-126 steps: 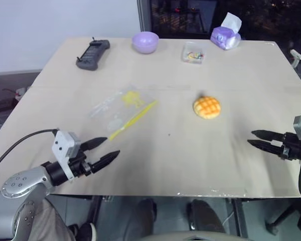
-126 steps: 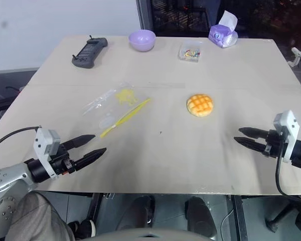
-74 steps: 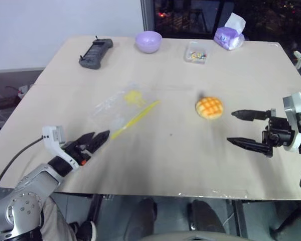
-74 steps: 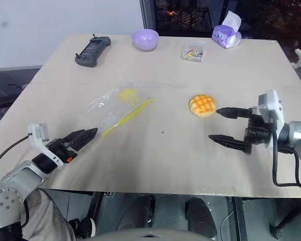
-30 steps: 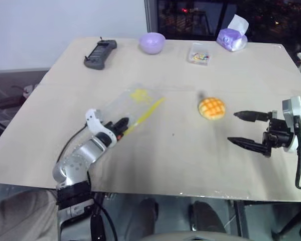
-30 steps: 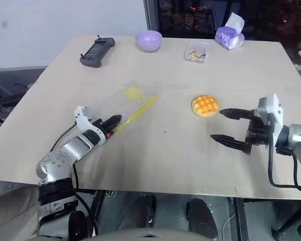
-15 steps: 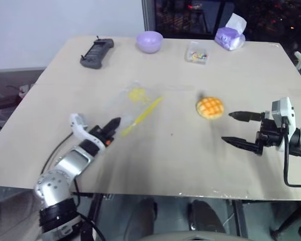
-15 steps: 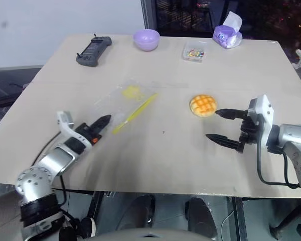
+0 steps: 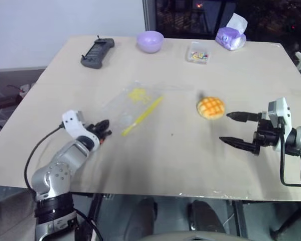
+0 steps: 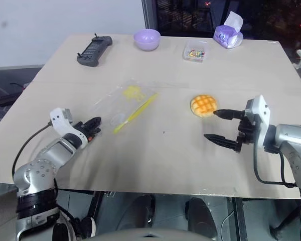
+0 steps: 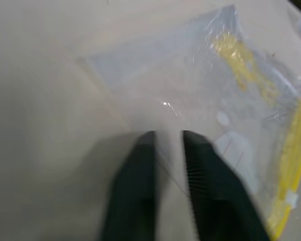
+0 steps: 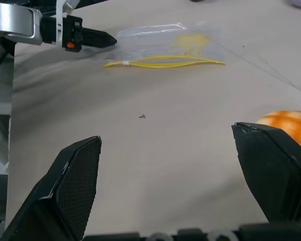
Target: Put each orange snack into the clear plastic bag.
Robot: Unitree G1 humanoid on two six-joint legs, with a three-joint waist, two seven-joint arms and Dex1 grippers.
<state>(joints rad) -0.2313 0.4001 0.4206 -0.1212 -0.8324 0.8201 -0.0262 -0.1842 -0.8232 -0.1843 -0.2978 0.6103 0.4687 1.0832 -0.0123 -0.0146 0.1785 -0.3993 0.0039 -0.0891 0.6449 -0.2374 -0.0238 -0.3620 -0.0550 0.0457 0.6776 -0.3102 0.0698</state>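
1 orange snack [image 9: 210, 108] sits mid-table, just beyond the right gripper [image 9: 232, 128], whose fingers are spread wide. Left gripper [image 10: 96, 125], fingers slightly apart w/ a narrow gap, at near corner of clear plastic bag [image 9: 133, 103], flat on table [image 9: 155, 160].

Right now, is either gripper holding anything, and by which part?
Nothing is held. The left gripper has its jaws slightly apart at the clear plastic bag's corner; the right gripper is empty.

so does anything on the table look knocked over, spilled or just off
Nothing stands out. The clear plastic bag lies flat and a little crumpled, the orange snack sits upright outside it, and the lavender bowl, the small clear box, the tissue pack and the black controller all rest normally. No spills.
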